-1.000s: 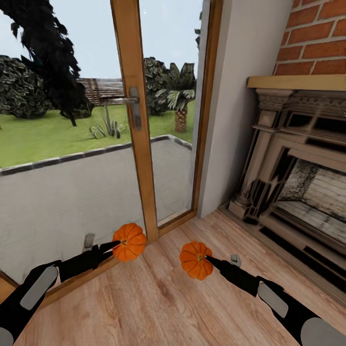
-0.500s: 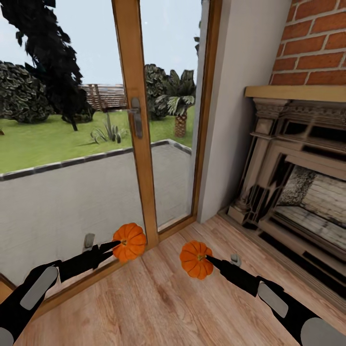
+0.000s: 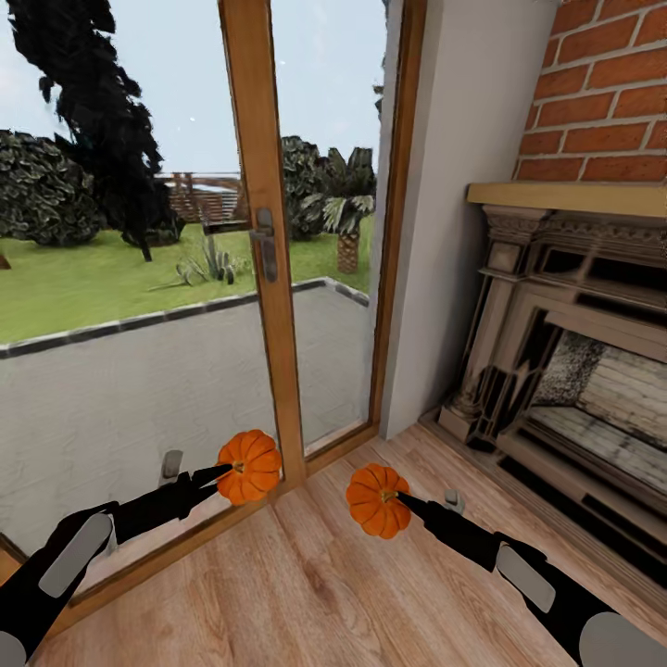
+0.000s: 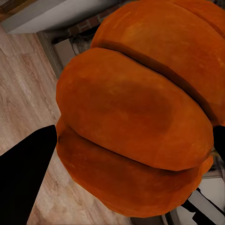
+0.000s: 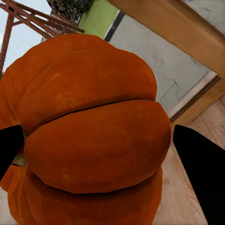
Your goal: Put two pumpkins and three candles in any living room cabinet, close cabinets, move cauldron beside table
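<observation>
Each of my grippers carries a small orange pumpkin above the wood floor. My left gripper (image 3: 222, 472) is shut on one pumpkin (image 3: 248, 466), held low in front of the glass door; up close that pumpkin (image 4: 136, 122) sits between the dark fingers (image 4: 26, 164). My right gripper (image 3: 400, 501) is shut on the other pumpkin (image 3: 377, 500), which the right wrist view shows large (image 5: 93, 140) between two black fingertips (image 5: 199, 159). The candles, cabinet, cauldron and table are out of view.
A wood-framed glass door (image 3: 264, 232) with a handle (image 3: 266, 243) stands straight ahead, looking onto a patio and garden. A brick fireplace (image 3: 565, 306) with a carved surround fills the right side. A pale wall (image 3: 454, 204) separates them. Wood floor (image 3: 306, 593) lies below.
The whole view has shifted slightly, so the camera has moved; the door and fireplace sit a little lower and left. Both grippers still hold their pumpkins the same way.
</observation>
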